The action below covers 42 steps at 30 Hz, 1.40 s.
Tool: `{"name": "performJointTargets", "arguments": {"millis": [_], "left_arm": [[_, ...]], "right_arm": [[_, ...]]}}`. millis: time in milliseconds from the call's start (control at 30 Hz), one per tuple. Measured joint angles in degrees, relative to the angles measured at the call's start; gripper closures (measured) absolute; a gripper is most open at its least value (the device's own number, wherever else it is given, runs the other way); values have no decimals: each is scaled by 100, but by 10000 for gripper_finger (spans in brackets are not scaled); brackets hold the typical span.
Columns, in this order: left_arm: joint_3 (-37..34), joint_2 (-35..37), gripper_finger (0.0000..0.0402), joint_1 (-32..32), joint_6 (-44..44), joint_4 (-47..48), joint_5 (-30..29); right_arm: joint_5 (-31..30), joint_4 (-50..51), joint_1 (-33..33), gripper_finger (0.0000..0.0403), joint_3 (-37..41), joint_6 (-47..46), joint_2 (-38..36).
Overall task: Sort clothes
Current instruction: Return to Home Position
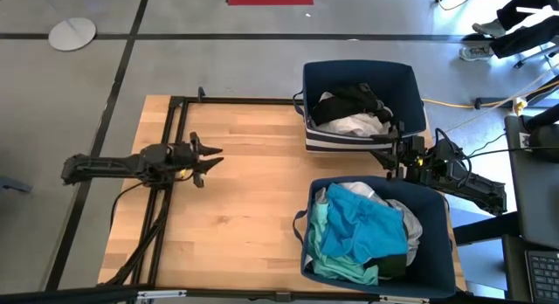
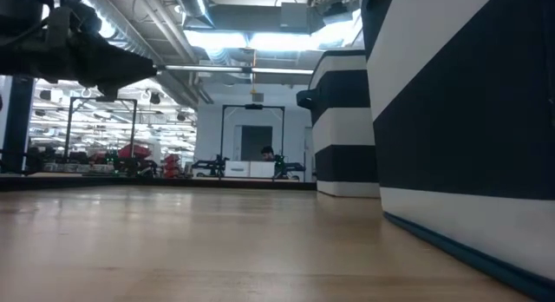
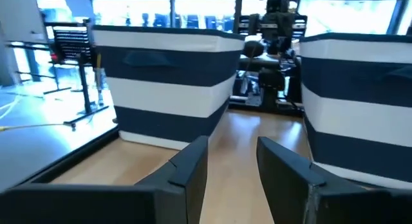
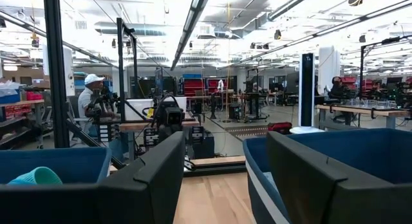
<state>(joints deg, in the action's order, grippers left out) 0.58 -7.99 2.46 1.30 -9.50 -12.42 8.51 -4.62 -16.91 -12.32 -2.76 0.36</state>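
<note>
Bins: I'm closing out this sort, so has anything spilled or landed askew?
Nothing stands out. Teal clothes top one bin, dark and white clothes lie in the other bin, none on the table.

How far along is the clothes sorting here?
Done: black and white clothes lie in one bin, teal clothes in the other bin; none shows on the table. In hand: nothing, left gripper and right gripper open, empty. Left: no garments visible to sort.
</note>
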Motion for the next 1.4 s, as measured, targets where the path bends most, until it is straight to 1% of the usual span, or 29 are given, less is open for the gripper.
{"name": "performJointTargets", "arguments": {"millis": [200,433,700,1400], "left_arm": [[0,794,276,0,290,689,-90],[4,778,276,-15,625,695,-128],[4,746,276,-15,454,695,-130],[4,748,276,-15,468,700,-130]], "right_arm": [[0,2,1,182,0,3,1],[2,9,1,182,-2,11,0],[2,10,2,182,-2,9,0],[2,9,2,182,-2,9,0]]}}
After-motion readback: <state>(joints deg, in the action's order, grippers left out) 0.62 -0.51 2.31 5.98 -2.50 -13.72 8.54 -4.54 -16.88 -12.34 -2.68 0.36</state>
